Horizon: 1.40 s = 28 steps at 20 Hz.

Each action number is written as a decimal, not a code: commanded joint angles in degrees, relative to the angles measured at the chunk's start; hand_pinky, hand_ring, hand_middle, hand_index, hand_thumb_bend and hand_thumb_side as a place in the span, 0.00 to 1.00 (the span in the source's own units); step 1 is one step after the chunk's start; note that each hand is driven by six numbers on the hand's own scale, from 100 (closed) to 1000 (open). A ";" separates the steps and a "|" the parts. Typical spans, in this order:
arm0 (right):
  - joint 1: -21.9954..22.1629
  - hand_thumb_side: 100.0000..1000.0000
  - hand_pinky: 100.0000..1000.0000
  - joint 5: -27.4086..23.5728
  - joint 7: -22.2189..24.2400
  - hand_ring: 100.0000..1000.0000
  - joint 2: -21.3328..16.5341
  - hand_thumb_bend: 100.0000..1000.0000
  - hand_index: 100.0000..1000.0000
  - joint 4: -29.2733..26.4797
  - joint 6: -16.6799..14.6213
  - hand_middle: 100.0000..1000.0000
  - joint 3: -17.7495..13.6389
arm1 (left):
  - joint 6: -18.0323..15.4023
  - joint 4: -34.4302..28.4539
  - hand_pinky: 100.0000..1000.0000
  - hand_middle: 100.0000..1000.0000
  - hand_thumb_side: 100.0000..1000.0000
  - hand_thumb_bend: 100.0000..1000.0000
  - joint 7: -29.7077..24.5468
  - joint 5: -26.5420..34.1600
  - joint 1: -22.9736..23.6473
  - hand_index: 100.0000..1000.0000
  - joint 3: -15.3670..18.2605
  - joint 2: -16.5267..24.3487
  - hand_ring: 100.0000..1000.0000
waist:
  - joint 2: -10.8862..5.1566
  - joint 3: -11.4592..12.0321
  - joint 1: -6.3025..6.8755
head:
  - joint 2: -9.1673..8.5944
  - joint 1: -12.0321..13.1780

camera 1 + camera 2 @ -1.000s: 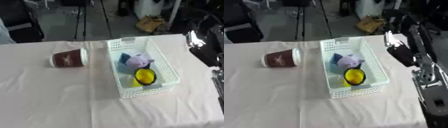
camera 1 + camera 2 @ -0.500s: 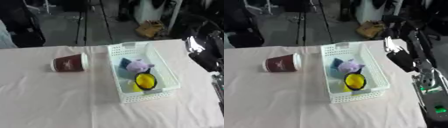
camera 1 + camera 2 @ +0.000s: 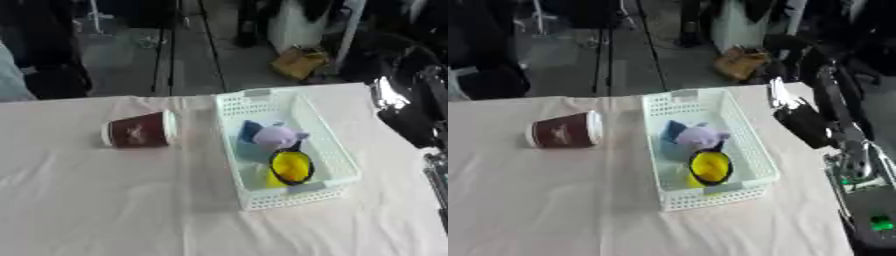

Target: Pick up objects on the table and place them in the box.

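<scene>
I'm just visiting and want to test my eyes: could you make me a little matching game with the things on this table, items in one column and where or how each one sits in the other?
Things:
1. dark red cup
2. white basket
3. yellow round thing
4. pale purple toy

Where or how:
A. lying on its side on the cloth, left of the basket
B. in the basket, at the end nearer the robot
C. standing on the cloth with things inside it
D. in the basket, farther back than the yellow thing

Pairs: 1-A, 2-C, 3-B, 4-D

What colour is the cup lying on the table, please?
Dark maroon cup with a white rim; clearest in the left eye view.
</scene>
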 commanded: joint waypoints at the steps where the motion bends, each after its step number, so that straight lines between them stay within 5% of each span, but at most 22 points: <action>1: -0.78 0.47 0.53 0.12 0.04 0.61 -0.80 0.00 0.88 -1.37 -0.10 0.76 -0.60 | -0.38 -1.31 0.46 0.76 1.00 0.29 0.03 0.20 -0.35 0.98 0.28 1.32 0.83 | -0.76 0.02 0.08 | -0.37 0.00; 3: -0.75 0.47 0.53 0.10 0.05 0.61 -0.79 0.00 0.88 -1.38 -0.11 0.76 -0.60 | -0.52 -1.36 0.44 0.58 1.00 0.28 -0.22 0.14 -0.26 0.90 0.32 1.23 0.75 | -0.77 0.02 0.10 | -0.52 0.02; 28: -0.70 0.47 0.53 0.08 0.18 0.61 -0.81 0.00 0.88 -1.53 -0.22 0.76 -0.68 | -1.93 -1.84 0.43 0.60 1.00 0.28 -2.43 0.73 0.05 0.90 0.54 1.12 0.75 | -0.75 -0.16 0.14 | -0.70 0.10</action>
